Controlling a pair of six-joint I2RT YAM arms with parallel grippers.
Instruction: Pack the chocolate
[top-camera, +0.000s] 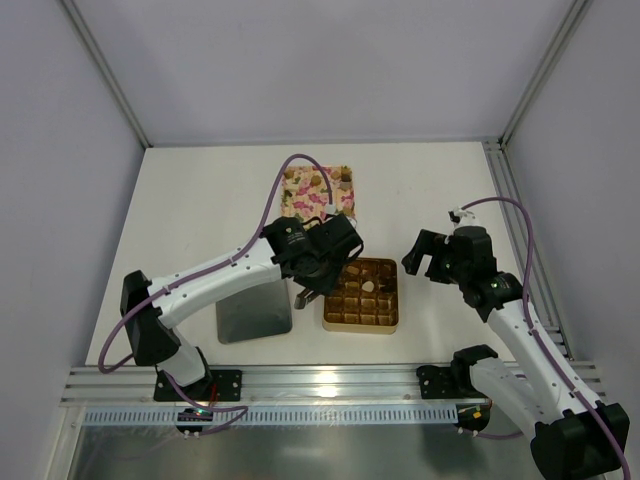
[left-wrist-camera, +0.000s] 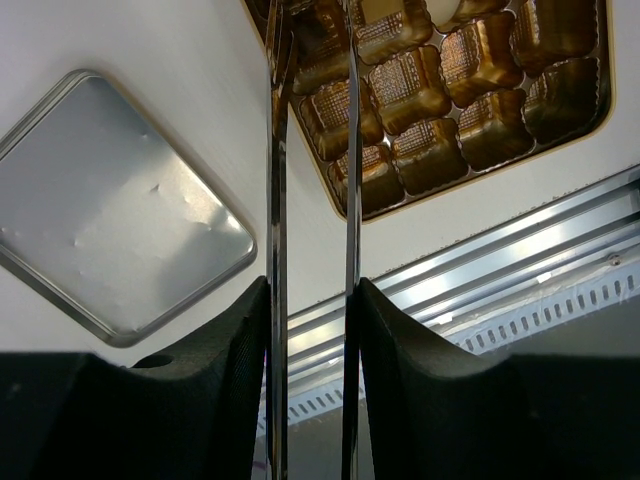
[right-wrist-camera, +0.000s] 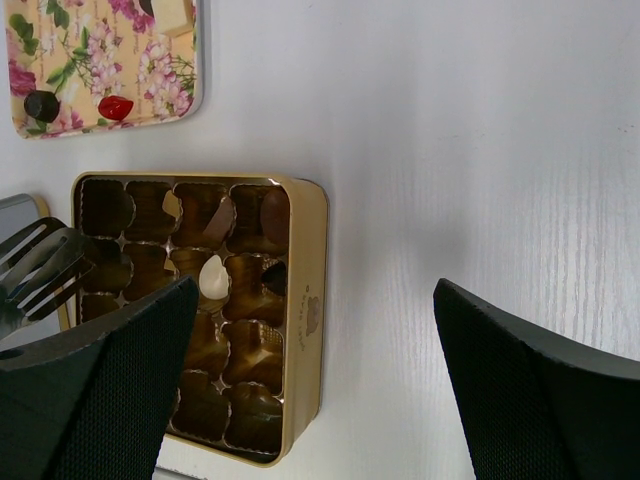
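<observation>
The gold box (top-camera: 391, 296) with gridded cells lies at the front middle. It holds a few chocolates: a white piece (right-wrist-camera: 212, 278), a dark piece (right-wrist-camera: 275, 277) and a brown piece (right-wrist-camera: 222, 222). More chocolates lie on the pink floral tray (top-camera: 303, 193): a dark one (right-wrist-camera: 42, 104) and a red one (right-wrist-camera: 116, 107). My left gripper (top-camera: 318, 275) is shut on metal tongs (left-wrist-camera: 277, 200), whose forked tips (right-wrist-camera: 40, 270) hover over the box's left cells. The tongs hold no piece. My right gripper (top-camera: 430, 255) is open and empty, right of the box.
A silver tin lid (top-camera: 253, 310) lies left of the box, also in the left wrist view (left-wrist-camera: 110, 210). An aluminium rail (top-camera: 330, 380) runs along the near edge. The enclosure walls stand left, right and behind.
</observation>
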